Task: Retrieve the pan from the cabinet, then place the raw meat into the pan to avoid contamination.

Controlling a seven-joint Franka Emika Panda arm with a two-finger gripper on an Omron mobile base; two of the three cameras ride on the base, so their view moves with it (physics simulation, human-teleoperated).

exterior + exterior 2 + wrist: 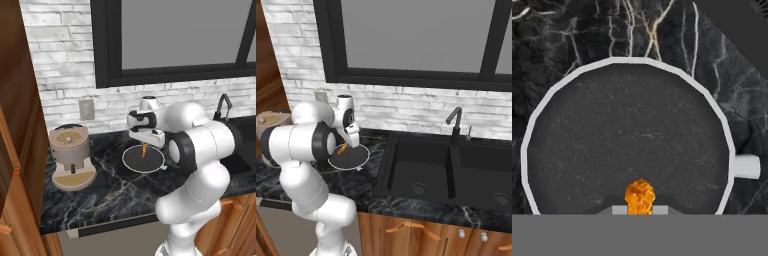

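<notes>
The gripper (144,146) hangs right over the pan (150,161), jaws pinched tight on the raw meat (144,150), an orange sliver pointing straight down at the black floor of the pan. In the hand view the meat (640,197) sits at six o'clock, clamped between the fingertips, with the pan (587,140) spread wide beneath it and its short handle (745,166) sticking out at three o'clock. The meat is above the pan; whether its tip touches the pan's floor I cannot tell.

The pan rests on the dark marble counter (100,195). In the left base view the coffee machine (71,156) stands at nine o'clock from the pan, apart from it. In the right base view the black sink (421,170) lies at three o'clock from the pan, its faucet (455,125) behind. The cabinet (15,150) rises at the far left edge of the left base view. Between meat and pan there's just open air.
</notes>
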